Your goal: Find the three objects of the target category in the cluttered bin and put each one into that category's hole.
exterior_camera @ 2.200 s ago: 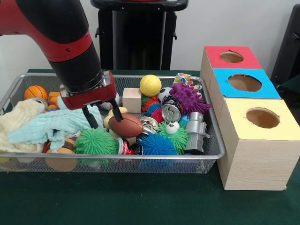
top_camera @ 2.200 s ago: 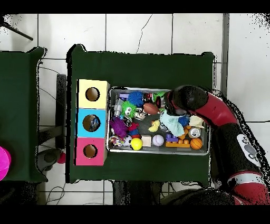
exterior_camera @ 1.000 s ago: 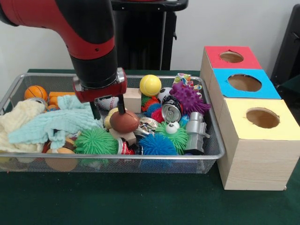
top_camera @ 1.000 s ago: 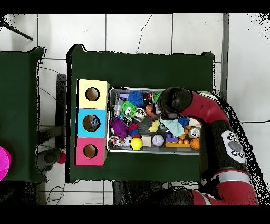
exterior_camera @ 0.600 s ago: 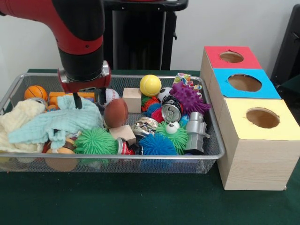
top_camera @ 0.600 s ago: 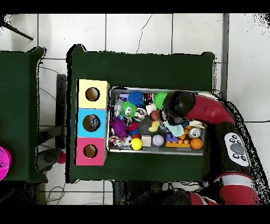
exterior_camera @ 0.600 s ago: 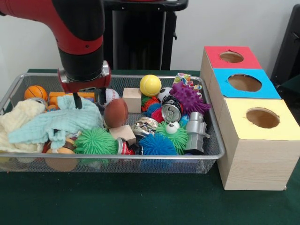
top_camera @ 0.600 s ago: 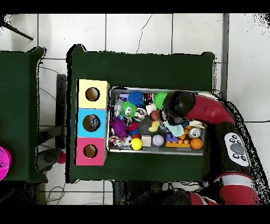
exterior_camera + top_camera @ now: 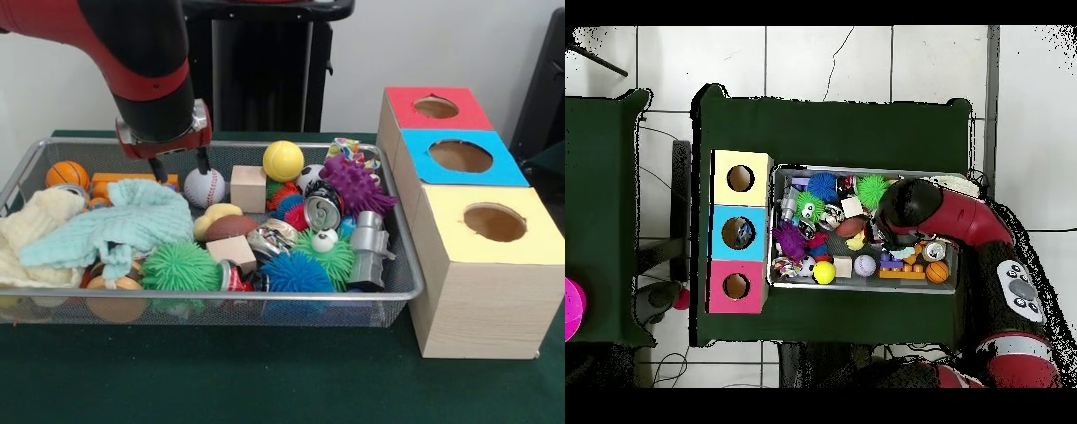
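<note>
My gripper (image 9: pixel 180 167) hangs open and empty over the back of the wire bin (image 9: pixel 402 291), just above the teal cloth (image 9: pixel 115 225). Its right finger is close beside a white baseball (image 9: pixel 205 187). A brown football (image 9: pixel 231 227) lies loose in the clutter, in front of and below the gripper. A yellow ball (image 9: pixel 282 161) sits at the back and a small basketball (image 9: pixel 68 174) in the far left corner. In the overhead view the arm (image 9: pixel 910 205) hides the gripper; the football (image 9: pixel 851 226), baseball (image 9: pixel 865 265) and yellow ball (image 9: pixel 824 272) show.
Right of the bin stand three boxes with round holes: red (image 9: pixel 437 108), blue (image 9: pixel 459 156) and yellow (image 9: pixel 493 223). The bin also holds spiky green (image 9: pixel 181 267), blue (image 9: pixel 296 272) and purple (image 9: pixel 357 185) balls, a wooden cube (image 9: pixel 248 188), a can (image 9: pixel 323 210) and a cream cloth (image 9: pixel 31 230).
The football, tipped up earlier, now lies flat in the bin. My gripper has risen and shifted toward the back beside the baseball.
</note>
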